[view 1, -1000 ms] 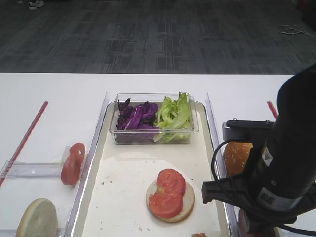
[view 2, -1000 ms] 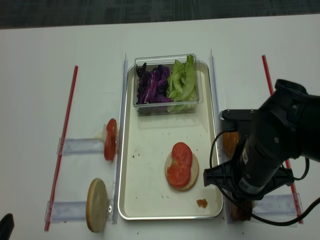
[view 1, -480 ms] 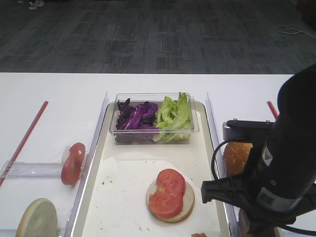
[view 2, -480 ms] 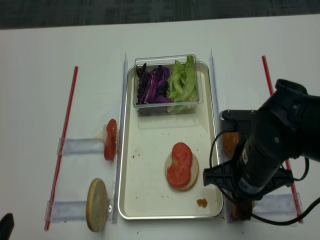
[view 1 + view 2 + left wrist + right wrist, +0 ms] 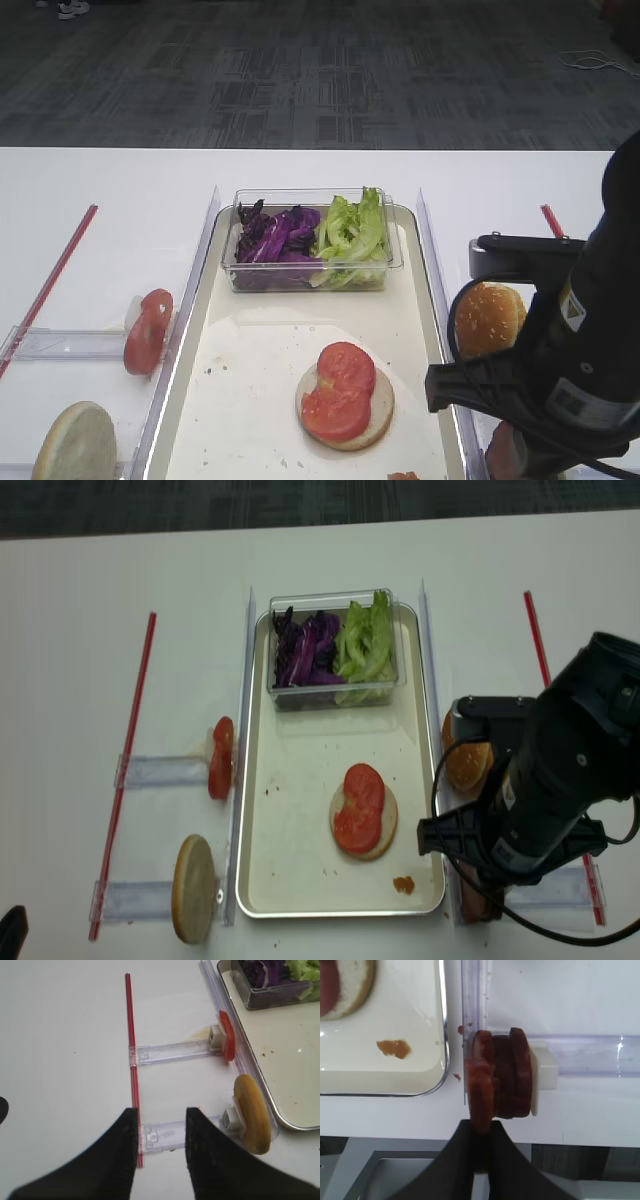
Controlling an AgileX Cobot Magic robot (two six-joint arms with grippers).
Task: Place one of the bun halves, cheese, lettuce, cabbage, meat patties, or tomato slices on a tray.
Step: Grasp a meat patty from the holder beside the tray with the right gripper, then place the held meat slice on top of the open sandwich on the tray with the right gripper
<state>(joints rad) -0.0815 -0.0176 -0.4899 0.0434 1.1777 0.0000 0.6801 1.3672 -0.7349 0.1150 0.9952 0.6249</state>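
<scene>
Shifted rightward since before, the right end effector (image 5: pixel 481 1132) is clamped on the nearest of the meat patties (image 5: pixel 481 1080), for transfer to the tray (image 5: pixel 443 1035).

R end effector (image 5: pixel 481 1147) pinching front patty (image 5: pixel 481 1082), stack upright beside tray (image 5: pixel 444 1067).

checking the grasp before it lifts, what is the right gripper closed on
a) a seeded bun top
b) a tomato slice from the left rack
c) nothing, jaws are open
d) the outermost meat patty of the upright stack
d: in the right wrist view the right gripper is pinched on the nearest of the meat patties, which stand on edge beside the tray.
</scene>
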